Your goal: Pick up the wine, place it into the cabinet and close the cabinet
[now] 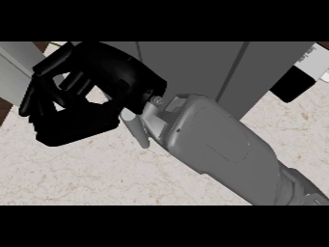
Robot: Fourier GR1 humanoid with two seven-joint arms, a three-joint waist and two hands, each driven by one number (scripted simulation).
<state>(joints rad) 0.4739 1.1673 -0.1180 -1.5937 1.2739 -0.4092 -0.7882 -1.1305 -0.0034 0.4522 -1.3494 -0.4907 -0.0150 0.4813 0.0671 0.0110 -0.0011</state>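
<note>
Right hand (81, 96) curled, apparently empty, by the grey cabinet (195, 67). Wine (304, 72), probably the dark white-labelled bottle, sits on the table (67, 173) far right. Glass: heavy, slick, breakable; grasp mid-body.

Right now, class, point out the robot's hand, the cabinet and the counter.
hand (78, 103), head view, on its black palm.
cabinet (195, 65), head view, on its grey front.
counter (67, 173), head view, on bare marbled top.

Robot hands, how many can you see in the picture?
1. The right hand shows at the upper left, black, fingers curled, in front of the grey cabinet, its forearm crossing the marble counter. The left hand is out of view.
</note>
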